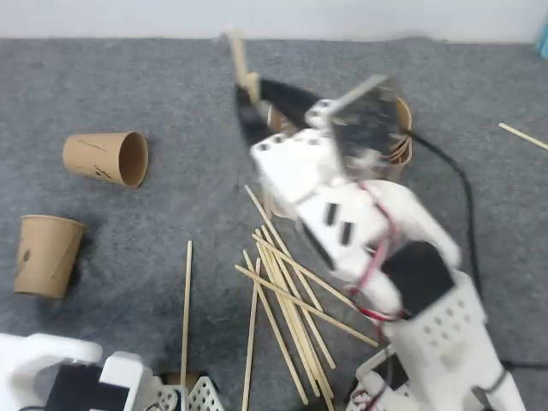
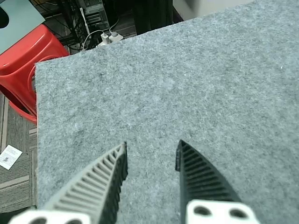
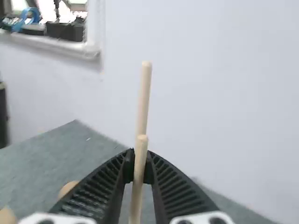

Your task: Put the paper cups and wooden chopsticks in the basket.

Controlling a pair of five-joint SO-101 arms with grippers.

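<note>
Basket mostly behind blurred R arm; chopsticks cut at edge.

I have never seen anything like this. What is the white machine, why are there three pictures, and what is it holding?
These are two small robot arms working at a table covered with a grey mat. One picture looks down from a fixed camera above. The other two come from little cameras on each arm's wrist, so you look along its pincer, called the end effector. On the mat are a paper cup on its side, a second cup nearer the arms, and a loose pile of chopsticks. The right end effector is shut on two chopsticks, held in the air. The left end effector is open over bare mat and holds nothing.
</note>
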